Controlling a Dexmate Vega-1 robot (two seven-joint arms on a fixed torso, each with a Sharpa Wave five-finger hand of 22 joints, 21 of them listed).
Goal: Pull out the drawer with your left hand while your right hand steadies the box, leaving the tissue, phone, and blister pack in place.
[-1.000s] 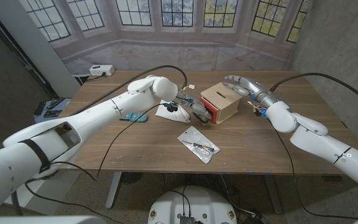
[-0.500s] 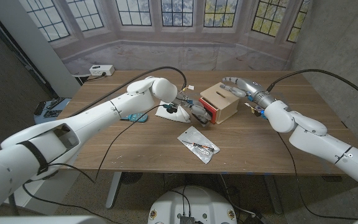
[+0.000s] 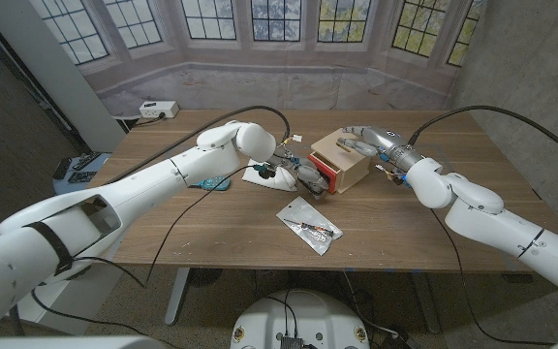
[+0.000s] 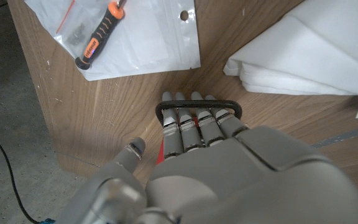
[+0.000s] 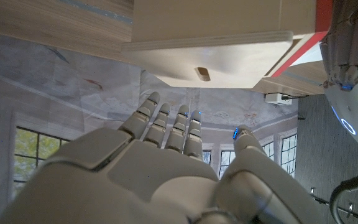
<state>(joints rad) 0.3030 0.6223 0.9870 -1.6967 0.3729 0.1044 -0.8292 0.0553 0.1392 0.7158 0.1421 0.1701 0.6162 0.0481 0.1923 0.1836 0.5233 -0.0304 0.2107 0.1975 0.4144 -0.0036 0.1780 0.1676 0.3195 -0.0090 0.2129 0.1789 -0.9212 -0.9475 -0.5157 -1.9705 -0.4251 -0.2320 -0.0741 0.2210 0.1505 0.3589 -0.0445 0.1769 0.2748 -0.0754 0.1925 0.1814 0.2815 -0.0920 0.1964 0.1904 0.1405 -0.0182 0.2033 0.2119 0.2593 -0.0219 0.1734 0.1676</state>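
Observation:
A small wooden box [image 3: 347, 157] with a slot in its top stands at mid-table, its red drawer front [image 3: 325, 173] facing my left hand [image 3: 306, 175]. In the left wrist view my left fingers [image 4: 194, 124] are hooked through the dark wire handle [image 4: 197, 106] of the drawer. My right hand [image 3: 367, 137] reaches over the box's top from the right, fingers spread and holding nothing; whether it touches the box [image 5: 210, 53] I cannot tell. The white tissue [image 3: 263, 174], the teal phone [image 3: 209, 183] and the blister pack [image 3: 308, 225] with an orange-handled tool lie on the table.
A black cable [image 3: 177, 208] runs across the table's left half and over its front edge. A white power strip [image 3: 157, 110] sits at the far left corner. The table [image 3: 424, 233] has bare wood to the right of the pack.
My right hand has moved left, from beside the box to over its top. My left hand has stayed at the drawer handle, and the box has not visibly shifted.

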